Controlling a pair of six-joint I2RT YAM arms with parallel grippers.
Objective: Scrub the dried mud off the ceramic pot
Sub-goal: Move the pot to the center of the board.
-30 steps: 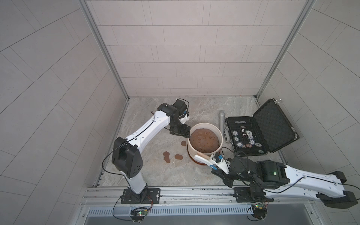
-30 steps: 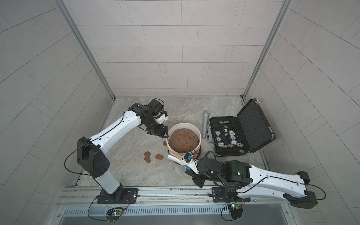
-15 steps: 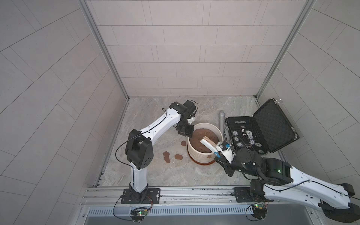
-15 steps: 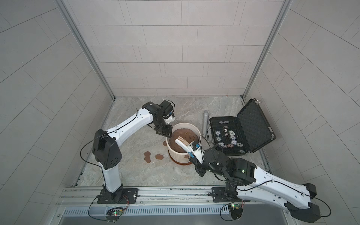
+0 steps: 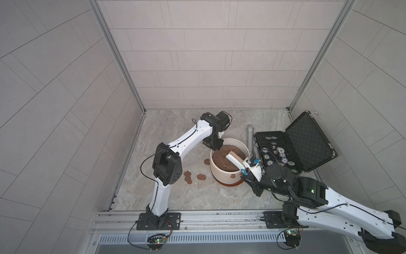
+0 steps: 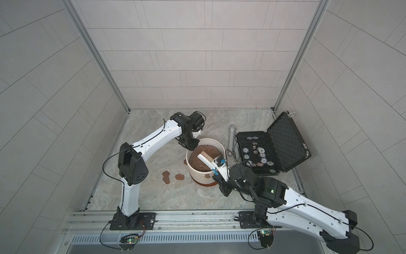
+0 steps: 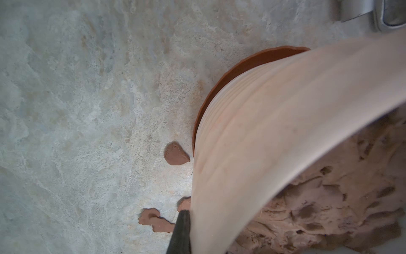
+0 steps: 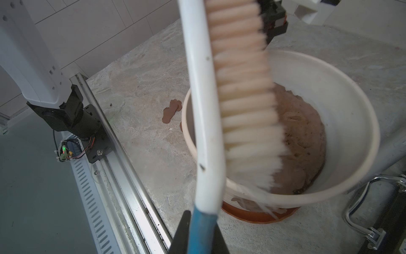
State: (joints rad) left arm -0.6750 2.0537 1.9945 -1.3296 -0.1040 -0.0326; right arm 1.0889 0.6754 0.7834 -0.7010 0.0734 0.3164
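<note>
While the left end effector point(image 5: 217, 147) is clamped together on the far rim of the ceramic pot point(image 5: 220, 176), the right end effector point(image 5: 245, 168) is closed on the blue handle of a white scrub brush point(image 5: 233, 160). The brush's bristled head hangs over the pot's mouth, above the soil mound point(image 5: 220, 161) inside.

The pot stands upright on its reddish saucer on the desk point(image 5: 171, 123). One patch of dried mud point(image 5: 233, 175) clings to the pot's outer wall on the near side, just below the rim and to the left of the right end effector. Several fallen patches point(image 5: 188, 177) lie on the desk to the left of the pot.

The step in hand looks like scrubbing with the pot braced, the brush between strokes. The next move probably calls for the head to drop outside the near rim, with its bristles turned against the wall and pressed onto that patch. The left hold has to resist so the pot does not turn or slide.

The left arm arches over from its base, wrist pointing down onto the rim. The right arm stretches low toward the pot, wrist tilted up, and the brush slants across the rim.
</note>
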